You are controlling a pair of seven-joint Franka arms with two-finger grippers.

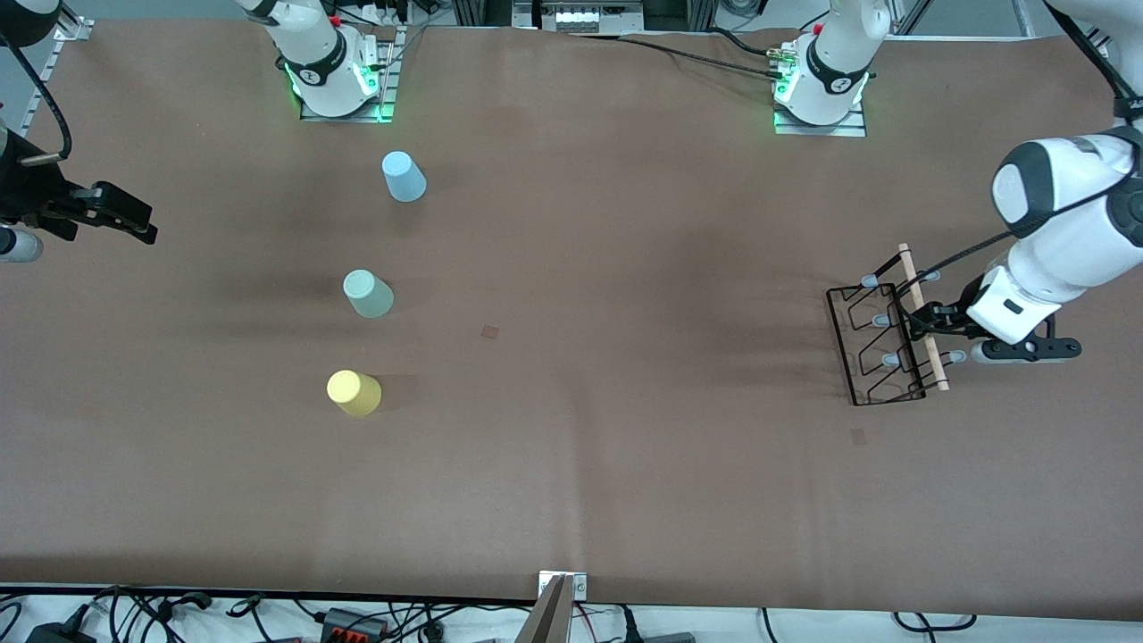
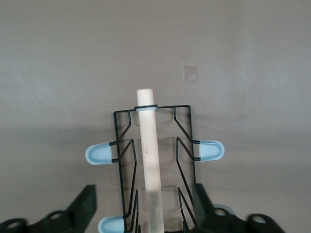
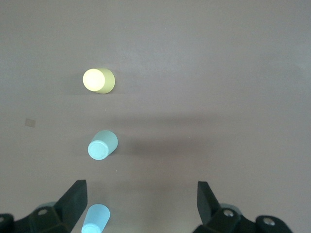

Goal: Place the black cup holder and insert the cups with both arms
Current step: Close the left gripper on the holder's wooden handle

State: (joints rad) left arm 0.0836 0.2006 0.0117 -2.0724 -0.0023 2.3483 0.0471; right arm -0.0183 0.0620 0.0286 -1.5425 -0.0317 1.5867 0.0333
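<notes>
Even overhead light, soft dim shadows beside cups (image 1: 367, 293), wrist views slightly soft, no glare

Black wire cup holder (image 1: 880, 344) stands at the left arm's end; blue (image 1: 404, 177), mint (image 1: 367, 293) and yellow (image 1: 354, 392) cups sit upside down.

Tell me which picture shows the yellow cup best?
The front view: the yellow cup stands upside down on the table, in a row with the mint green cup and the light blue cup. The right wrist view shows it too, closer up. The left wrist view shows none of it.
</notes>
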